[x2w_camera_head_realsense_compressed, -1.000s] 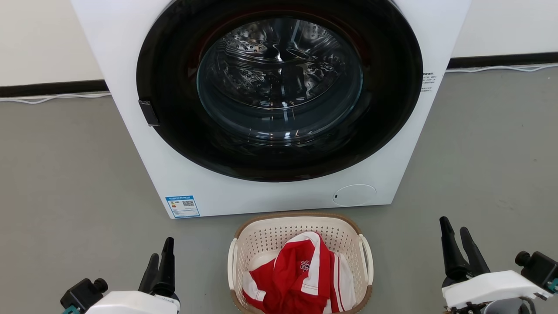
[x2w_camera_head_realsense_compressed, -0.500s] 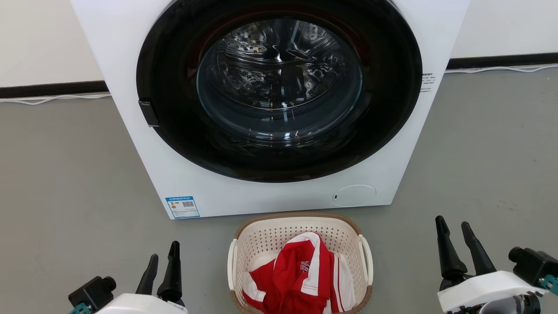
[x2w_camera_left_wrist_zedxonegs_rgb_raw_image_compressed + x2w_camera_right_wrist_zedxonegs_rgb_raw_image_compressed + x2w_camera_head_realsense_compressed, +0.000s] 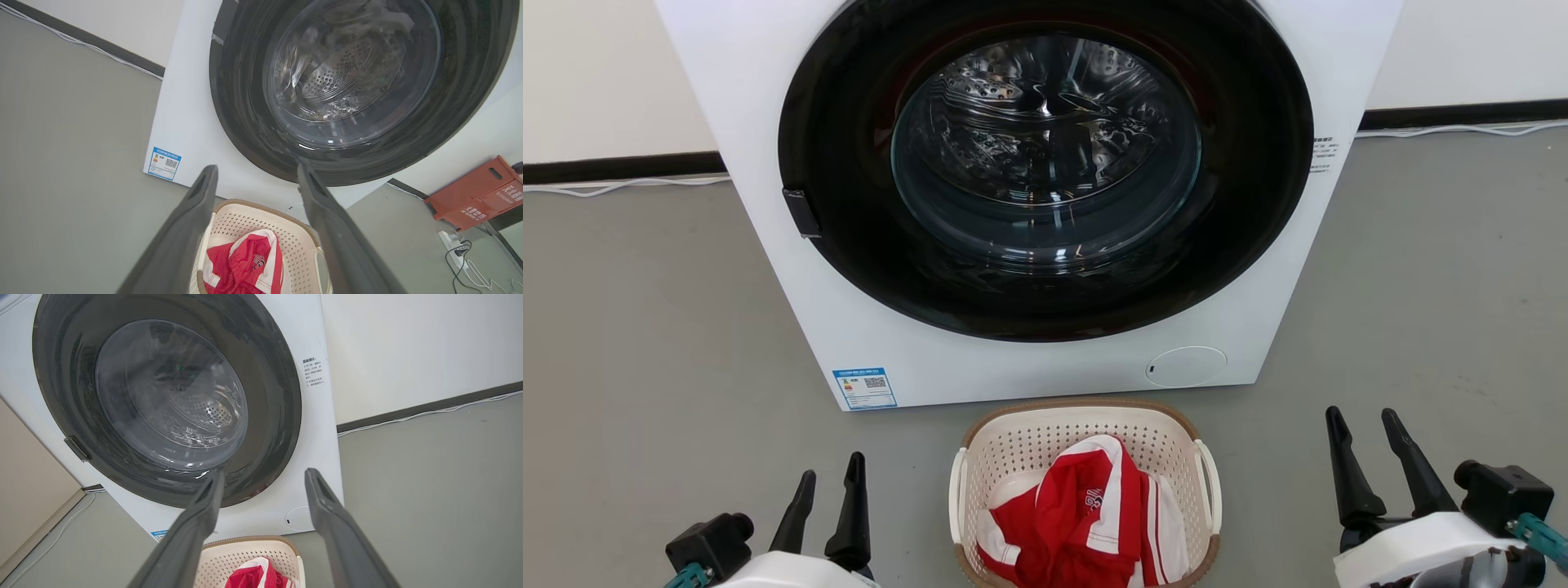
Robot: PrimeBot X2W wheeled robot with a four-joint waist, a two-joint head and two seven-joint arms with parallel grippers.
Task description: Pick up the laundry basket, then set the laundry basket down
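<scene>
The laundry basket (image 3: 1027,445) is cream with a brown rim and white loop handles. It stands on the grey floor just in front of the washing machine, and a red and white garment (image 3: 1086,518) lies in it. My left gripper (image 3: 832,465) hovers open to the basket's left, apart from it. My right gripper (image 3: 1359,412) is open to its right, farther off. The left wrist view shows the basket (image 3: 253,218) below and between the spread left gripper (image 3: 257,166) fingers. The right wrist view shows the basket's far rim (image 3: 249,540) low between the right gripper (image 3: 265,472) fingers.
The white washing machine (image 3: 760,163) with its round dark glass door shut stands right behind the basket. A white cable (image 3: 613,184) runs along the wall's black skirting. A red crate (image 3: 478,192) and a power strip (image 3: 449,241) lie beyond the machine's side.
Both grippers have kept their fingers wide open. The left gripper has turned a little, and so has the right gripper. The basket has not moved.
</scene>
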